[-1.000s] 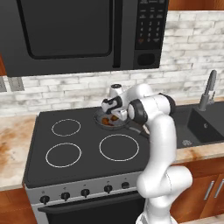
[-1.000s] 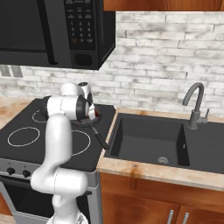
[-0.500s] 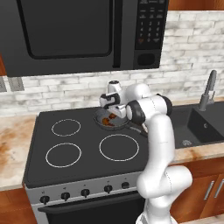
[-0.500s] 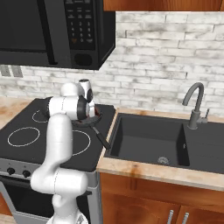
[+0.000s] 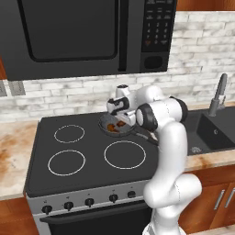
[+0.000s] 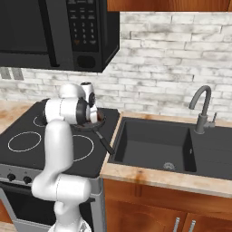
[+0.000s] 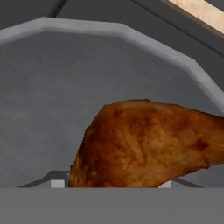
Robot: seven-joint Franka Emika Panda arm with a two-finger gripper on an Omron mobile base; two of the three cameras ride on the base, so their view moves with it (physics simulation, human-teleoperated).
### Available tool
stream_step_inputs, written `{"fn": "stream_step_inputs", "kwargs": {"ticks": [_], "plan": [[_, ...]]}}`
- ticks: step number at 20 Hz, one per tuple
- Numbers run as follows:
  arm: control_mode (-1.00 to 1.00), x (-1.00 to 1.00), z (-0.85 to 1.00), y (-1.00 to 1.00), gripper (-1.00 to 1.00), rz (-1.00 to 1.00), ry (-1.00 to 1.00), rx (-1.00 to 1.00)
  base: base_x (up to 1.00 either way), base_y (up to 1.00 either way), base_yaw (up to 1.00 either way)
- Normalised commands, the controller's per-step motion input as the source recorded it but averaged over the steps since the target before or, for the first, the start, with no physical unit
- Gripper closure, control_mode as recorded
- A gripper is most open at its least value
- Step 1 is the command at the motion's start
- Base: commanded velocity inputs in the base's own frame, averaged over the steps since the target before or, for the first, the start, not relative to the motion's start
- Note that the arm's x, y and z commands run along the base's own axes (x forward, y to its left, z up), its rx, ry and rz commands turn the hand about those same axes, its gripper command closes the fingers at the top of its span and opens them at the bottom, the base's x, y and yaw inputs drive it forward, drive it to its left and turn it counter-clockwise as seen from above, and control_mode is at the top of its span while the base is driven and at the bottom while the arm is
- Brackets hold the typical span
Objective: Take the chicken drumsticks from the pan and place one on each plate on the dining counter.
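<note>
Both chicken drumsticks (image 5: 115,125) lie in the pan (image 5: 106,130) on the stove's far right burner, so neither is plated. Down in it, the gripper (image 5: 118,120) looks closed around one drumstick (image 7: 144,144).
</note>
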Motion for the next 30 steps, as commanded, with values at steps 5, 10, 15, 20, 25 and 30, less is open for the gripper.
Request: {"fn": "stream_step_inputs", "kwargs": {"ticks": [5,10,15,20,25,30], "plan": [[-1.00,-0.70,0.13,-0.16,1.00,0.00,-0.17,0.07,0.00,0.00,0.00],[-1.00,-0.57,0.29,-0.05,1.00,0.00,-0.20,0.06,0.00,0.00,0.00],[-1.00,-0.41,0.57,0.00,1.00,0.07,-0.03,0.04,0.00,0.00,0.00],[-1.00,-0.44,0.74,-0.01,1.00,0.12,0.06,-0.01,0.00,0.00,0.00],[-1.00,-0.61,0.64,-0.06,1.00,0.15,0.09,-0.02,0.00,0.00,0.00],[-1.00,-0.81,0.48,-0.04,1.00,0.13,0.00,-0.04,0.00,0.00,0.00]]}}
